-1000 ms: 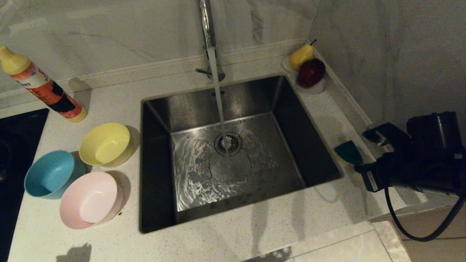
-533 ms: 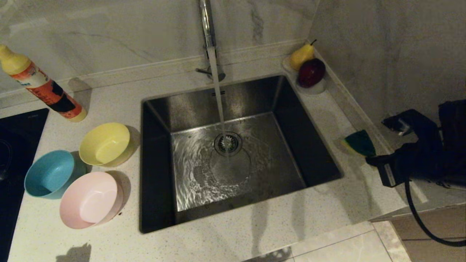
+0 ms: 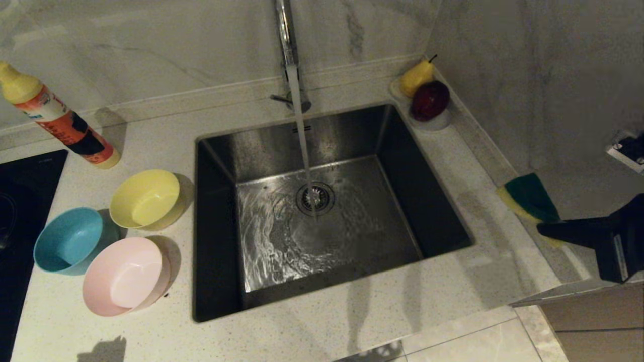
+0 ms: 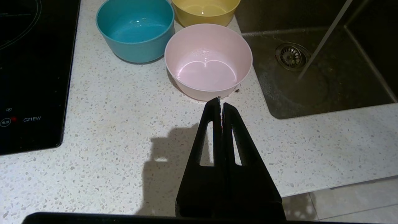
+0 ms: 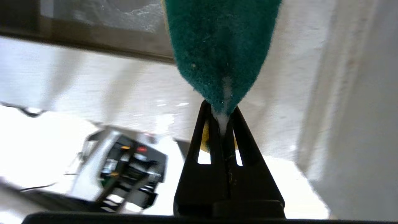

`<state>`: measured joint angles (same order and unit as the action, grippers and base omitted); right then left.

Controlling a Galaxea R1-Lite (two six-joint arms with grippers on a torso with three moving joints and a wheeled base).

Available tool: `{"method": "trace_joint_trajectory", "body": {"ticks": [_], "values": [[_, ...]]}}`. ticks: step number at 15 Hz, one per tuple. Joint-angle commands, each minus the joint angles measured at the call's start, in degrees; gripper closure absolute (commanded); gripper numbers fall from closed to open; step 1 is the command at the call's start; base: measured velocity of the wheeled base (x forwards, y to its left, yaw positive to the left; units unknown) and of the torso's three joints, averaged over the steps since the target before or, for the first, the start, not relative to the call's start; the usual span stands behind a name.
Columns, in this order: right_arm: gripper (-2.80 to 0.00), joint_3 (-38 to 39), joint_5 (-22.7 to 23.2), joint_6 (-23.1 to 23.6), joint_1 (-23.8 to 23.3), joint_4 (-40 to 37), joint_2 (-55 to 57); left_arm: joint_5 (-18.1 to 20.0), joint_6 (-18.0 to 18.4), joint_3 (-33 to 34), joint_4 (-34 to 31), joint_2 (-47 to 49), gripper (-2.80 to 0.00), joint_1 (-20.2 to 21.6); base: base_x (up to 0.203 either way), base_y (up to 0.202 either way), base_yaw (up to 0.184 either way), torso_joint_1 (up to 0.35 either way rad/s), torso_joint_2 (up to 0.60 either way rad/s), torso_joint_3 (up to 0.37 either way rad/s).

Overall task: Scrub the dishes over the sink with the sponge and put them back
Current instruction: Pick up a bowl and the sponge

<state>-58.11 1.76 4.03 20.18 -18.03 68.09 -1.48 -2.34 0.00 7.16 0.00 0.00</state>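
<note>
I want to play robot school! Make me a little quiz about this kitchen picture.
1. True or false: water is running from the tap into the sink.
2. Which claw grips the sponge?
A. the left claw
B. the right claw
C. neither
3. Fill in: of the three bowls, the one nearest the left claw is the ____ bowl.

Key
1. True. A stream falls onto the drain.
2. B. The right claw pinches the sponge at one end, up off the counter to the right of the sink. The left claw is shut on nothing.
3. Pink. The pink bowl sits just ahead of it, with the blue bowl and yellow bowl beyond.
</note>
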Motion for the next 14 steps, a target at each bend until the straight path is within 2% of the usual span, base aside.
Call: {"method": "trace_joint_trajectory", "body": {"ticks": [1, 6, 12, 14], "values": [[0.00, 0.4, 0.1, -1.8, 2.6, -1.0, -3.4, 0.0, 0.0, 2.3, 0.1, 0.0, 0.00, 0.0, 0.000, 0.000, 0.000, 0.000, 0.00, 0.000], [0.00, 2.2, 0.0, -5.4, 7.8, -3.9, -5.0, 0.0, 0.0, 2.3, 0.1, 0.1, 0.00, 0.0, 0.000, 0.000, 0.000, 0.000, 0.00, 0.000], [0.00, 1.4, -0.3, -6.5, 10.2, -3.5, -1.9, 0.0, 0.0, 2.3, 0.1, 0.0, 0.00, 0.0, 0.000, 0.000, 0.000, 0.000, 0.00, 0.000], [0.00, 1.2, -0.4, -8.0, 12.7, -3.4, -1.2, -0.1, 0.1, 2.3, 0.1, 0.0, 0.00, 0.0, 0.000, 0.000, 0.000, 0.000, 0.00, 0.000]]}}
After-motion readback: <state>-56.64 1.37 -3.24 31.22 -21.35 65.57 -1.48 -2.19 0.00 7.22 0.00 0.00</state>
